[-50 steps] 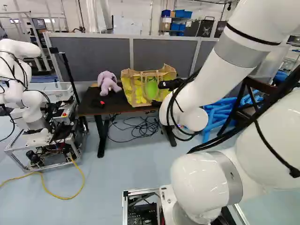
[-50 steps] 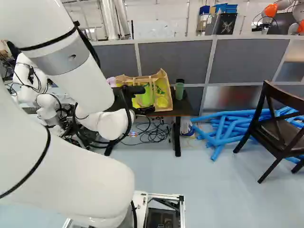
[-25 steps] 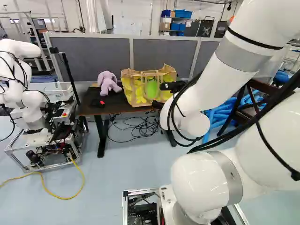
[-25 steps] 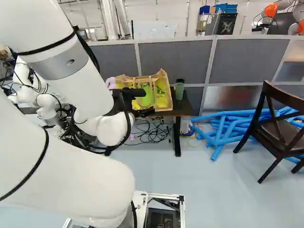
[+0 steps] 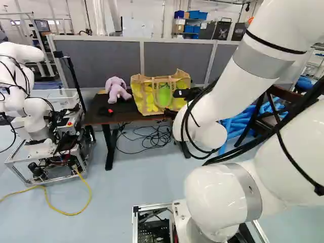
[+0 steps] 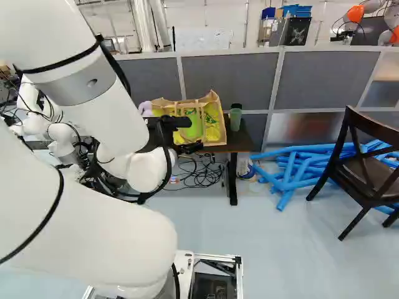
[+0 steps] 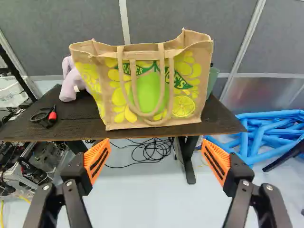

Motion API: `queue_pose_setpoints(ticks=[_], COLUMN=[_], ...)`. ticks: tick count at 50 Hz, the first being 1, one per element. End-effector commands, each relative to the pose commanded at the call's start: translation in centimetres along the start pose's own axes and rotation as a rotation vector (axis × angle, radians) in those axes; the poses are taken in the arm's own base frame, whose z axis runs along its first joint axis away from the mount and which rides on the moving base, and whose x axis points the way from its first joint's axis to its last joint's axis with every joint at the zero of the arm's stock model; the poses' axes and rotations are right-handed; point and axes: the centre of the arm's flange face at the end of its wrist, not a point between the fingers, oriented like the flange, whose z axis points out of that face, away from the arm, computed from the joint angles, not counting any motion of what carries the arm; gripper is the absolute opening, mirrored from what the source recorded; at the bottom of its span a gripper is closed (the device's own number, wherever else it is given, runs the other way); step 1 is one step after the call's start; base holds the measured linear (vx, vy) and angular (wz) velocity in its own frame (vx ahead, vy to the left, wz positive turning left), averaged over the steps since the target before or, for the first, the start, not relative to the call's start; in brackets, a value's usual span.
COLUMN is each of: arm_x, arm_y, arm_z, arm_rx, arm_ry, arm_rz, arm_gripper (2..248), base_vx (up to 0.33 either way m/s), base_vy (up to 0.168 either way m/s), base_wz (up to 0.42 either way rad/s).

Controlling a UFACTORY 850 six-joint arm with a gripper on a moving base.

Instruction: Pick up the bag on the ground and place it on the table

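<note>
bag (image 7: 147, 90): tan-yellow fabric, ahead of orange-padded fingers (image 7: 97, 159)
fingers: wide apart, empty
surface (image 7: 52, 127): dark-brown, under bag
tubes (image 6: 294, 167): blue, mid-right, right base view

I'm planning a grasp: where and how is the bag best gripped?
Probably by the handles, coming from the front: both loops hang down the near face of the bag, towards the open pincer, and the bag stands upright on the table.
</note>
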Motion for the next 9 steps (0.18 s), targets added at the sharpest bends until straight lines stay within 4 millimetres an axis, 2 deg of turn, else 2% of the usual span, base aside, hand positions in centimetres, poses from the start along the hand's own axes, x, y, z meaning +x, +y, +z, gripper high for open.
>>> queue_pose_setpoints(ticks=[9], arm_x=[0.0], arm_y=[0.0], arm_z=[0.0], arm_rx=[0.0], arm_ry=[0.0], arm_rz=[0.0], arm_gripper=[247], base_vx=[0.0], base_vy=[0.0], base_wz=[0.0])
